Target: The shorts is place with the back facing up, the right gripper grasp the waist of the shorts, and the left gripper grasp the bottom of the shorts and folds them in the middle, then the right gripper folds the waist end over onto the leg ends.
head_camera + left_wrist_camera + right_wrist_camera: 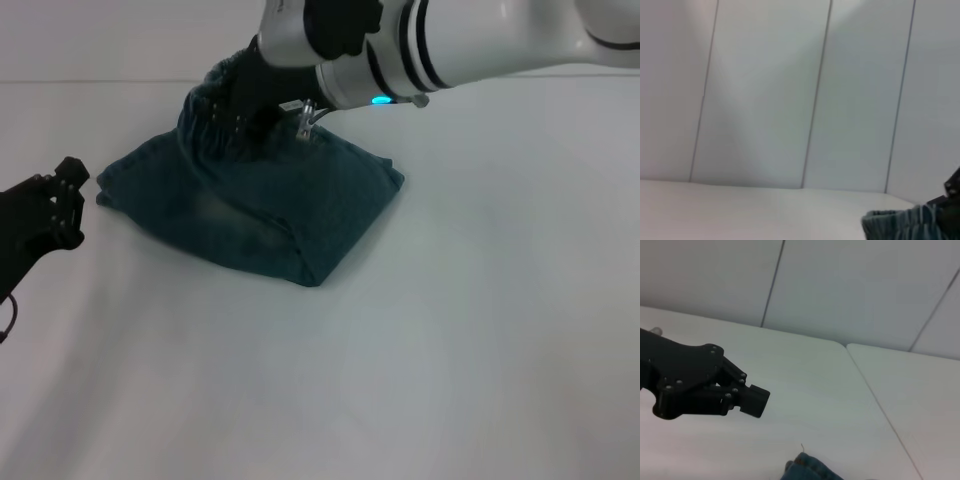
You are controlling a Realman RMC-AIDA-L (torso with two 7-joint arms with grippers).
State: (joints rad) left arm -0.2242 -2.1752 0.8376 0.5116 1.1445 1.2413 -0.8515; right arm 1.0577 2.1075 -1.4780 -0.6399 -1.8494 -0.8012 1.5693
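Head view: the shorts [262, 205] lie folded on the white desk [450, 340], at about 11 o'clock from its middle. The right end effector [243, 100] reaches in from 1 o'clock and is clenched on the waist [212, 130], which it holds bunched above the folded legs. The left end effector [55, 210] sits at 9 o'clock, apart from the shorts; it is shut.

Left wrist view: a ruffled bit of waist [900, 222] at 5 o'clock.

Right wrist view: the left end effector [752, 400] over the desk, denim [807, 470] at 6 o'clock.
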